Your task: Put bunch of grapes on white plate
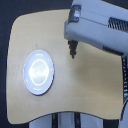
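- The plate (38, 71) sits on the wooden table (85, 100), toward the exterior view's left, and it looks bare: a glossy white disc with nothing dark on it.
- The arm (97, 25) comes in from the upper corner on the exterior view's right, well apart from the plate, with its gripper (73, 50) pointing down over the table.
- The dark shape at the tip could be the fingers alone or the fingers closed on the grapes (73, 51); at this blur I cannot tell whether the claw is wide, narrow or holding anything.
- I see no grapes lying loose on the table, so my guess is that the bunch hangs in that dark tip, off to the exterior view's right of the plate and a little farther back.
- If so, the step in hand looks like the carry across to the plate, with the release not yet done.
- Risks as I judge them:
  - A bunch pinched by only a few berries or the stem could slip or tear free on the way over.
  - Letting go short of the plate would leave the grapes on the wood beside the rim.
  - Dropping from too high could make the bunch bounce or roll off the glossy surface.
  - Coming down too low could knock the rim and shove the plate.
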`<state>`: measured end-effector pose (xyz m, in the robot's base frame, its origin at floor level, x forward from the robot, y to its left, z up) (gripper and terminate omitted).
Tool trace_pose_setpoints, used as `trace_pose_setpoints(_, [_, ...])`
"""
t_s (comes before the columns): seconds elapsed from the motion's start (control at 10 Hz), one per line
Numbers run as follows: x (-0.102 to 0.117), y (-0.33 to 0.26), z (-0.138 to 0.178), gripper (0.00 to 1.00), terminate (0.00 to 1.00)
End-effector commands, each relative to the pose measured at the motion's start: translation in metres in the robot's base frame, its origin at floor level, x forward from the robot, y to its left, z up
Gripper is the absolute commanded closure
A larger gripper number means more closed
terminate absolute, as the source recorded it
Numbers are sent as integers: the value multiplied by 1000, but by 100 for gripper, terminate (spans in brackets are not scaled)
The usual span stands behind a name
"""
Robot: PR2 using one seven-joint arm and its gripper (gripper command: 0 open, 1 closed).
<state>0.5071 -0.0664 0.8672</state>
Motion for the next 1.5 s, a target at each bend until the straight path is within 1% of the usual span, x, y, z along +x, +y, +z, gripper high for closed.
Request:
trace_pose_setpoints(0.0, [-58, 93, -27, 100, 0])
trace_pose_setpoints(0.4, [-68, 143, -54, 100, 0])
trace_pose_setpoints(0.5, [-73, 159, -66, 100, 0])
trace_pose_setpoints(0.7, [-75, 175, -78, 100, 0])
trace_pose_setpoints(0.9, [-90, 200, -92, 100, 0])
trace_pose_setpoints(1.1, [-89, 212, -109, 100, 0])
trace_pose_setpoints(1.2, [-86, 213, -113, 100, 0])
trace_pose_setpoints(1.4, [-90, 219, -118, 100, 0])
